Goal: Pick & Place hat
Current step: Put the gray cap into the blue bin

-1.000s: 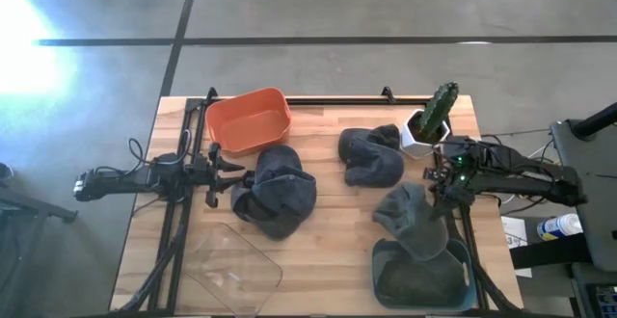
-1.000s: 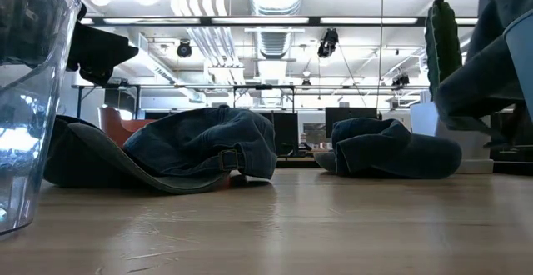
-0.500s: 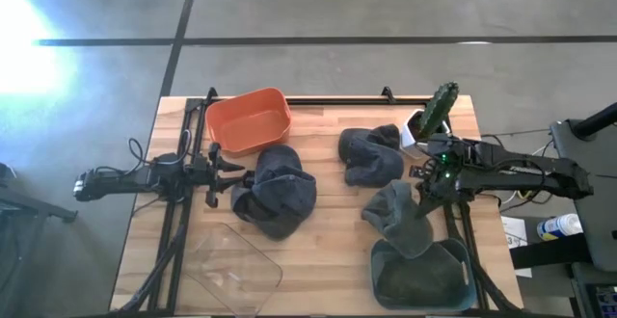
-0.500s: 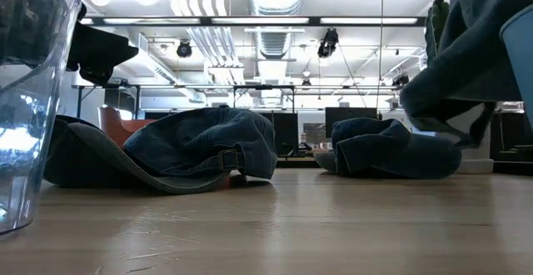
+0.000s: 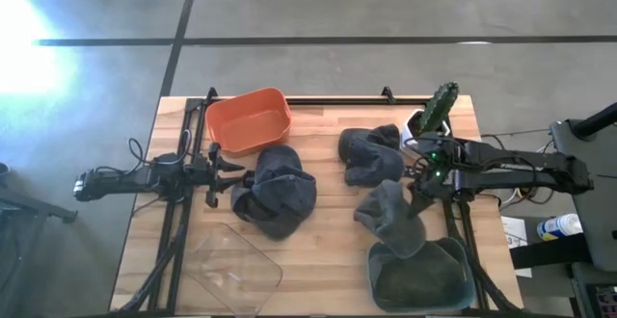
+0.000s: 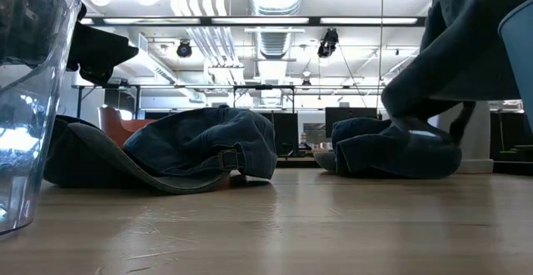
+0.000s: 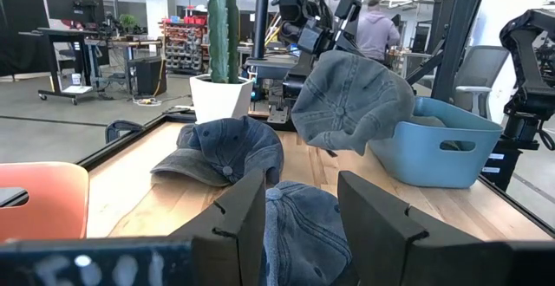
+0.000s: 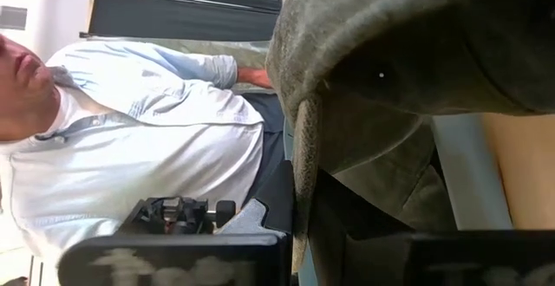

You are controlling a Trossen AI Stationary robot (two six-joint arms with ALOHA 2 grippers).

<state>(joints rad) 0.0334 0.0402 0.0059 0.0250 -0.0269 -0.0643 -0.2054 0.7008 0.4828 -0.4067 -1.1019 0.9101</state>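
Note:
My right gripper (image 5: 422, 191) is shut on a grey-blue denim hat (image 5: 389, 218), which hangs in the air over the far left rim of the blue bin (image 5: 453, 260). That bin holds another grey hat (image 5: 416, 281). A second denim hat (image 5: 371, 155) lies on the wood near the cactus. A third hat (image 5: 276, 193) lies crumpled in front of my left gripper (image 5: 234, 174), which stands open and level at the hat's left side; some of its cloth (image 7: 299, 234) shows between the fingers, touching or not I cannot tell. My right gripper pinches an edge of the hat (image 8: 299, 152) between its two fingers, coming from the table's right and slanting a little down. The hat (image 7: 351, 100) hangs below the fingers, clear of the table, its crown sagging slack toward the bin.
An orange bin (image 5: 249, 120) stands at the far left and a clear plastic container (image 5: 231, 265) at the near left. A potted cactus (image 5: 439, 111) stands at the far right, close behind my right arm. A person in a light shirt (image 8: 147, 121) shows beyond the table.
My right gripper has moved toward the table's left, away from the right edge, staying shut on the hat. The hat has swung along with it, from above the blue bin's far rim out over the bin's left corner and the wood.

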